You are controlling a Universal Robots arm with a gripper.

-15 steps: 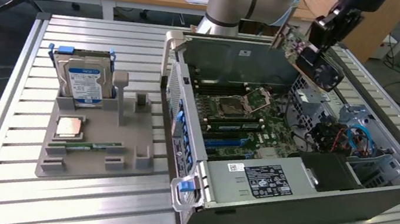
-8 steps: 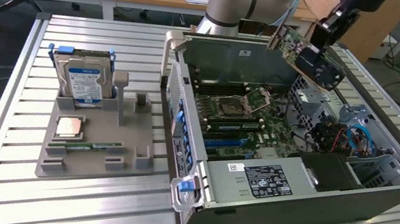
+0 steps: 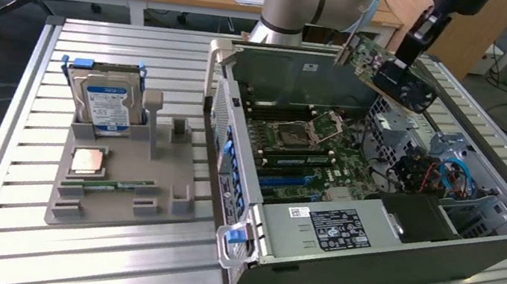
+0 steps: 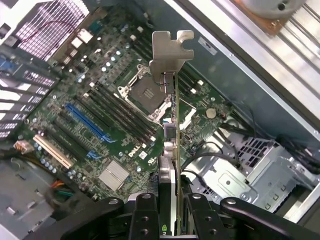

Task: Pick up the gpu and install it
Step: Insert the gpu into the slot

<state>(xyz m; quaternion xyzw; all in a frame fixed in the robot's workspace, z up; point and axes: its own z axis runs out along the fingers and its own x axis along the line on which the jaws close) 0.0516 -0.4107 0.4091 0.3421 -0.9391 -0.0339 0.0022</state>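
Room open above motherboard [image 3: 298,145] under gpu [image 3: 389,76] in end effector [image 4: 170,205]; cables [image 3: 444,174], power supply [image 3: 336,228] crowd exterior view's right.

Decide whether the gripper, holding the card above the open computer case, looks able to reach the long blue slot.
Probably yes. The gripper holds the card over the open case; nothing covers the blue slot, and the cables lie off to one side.
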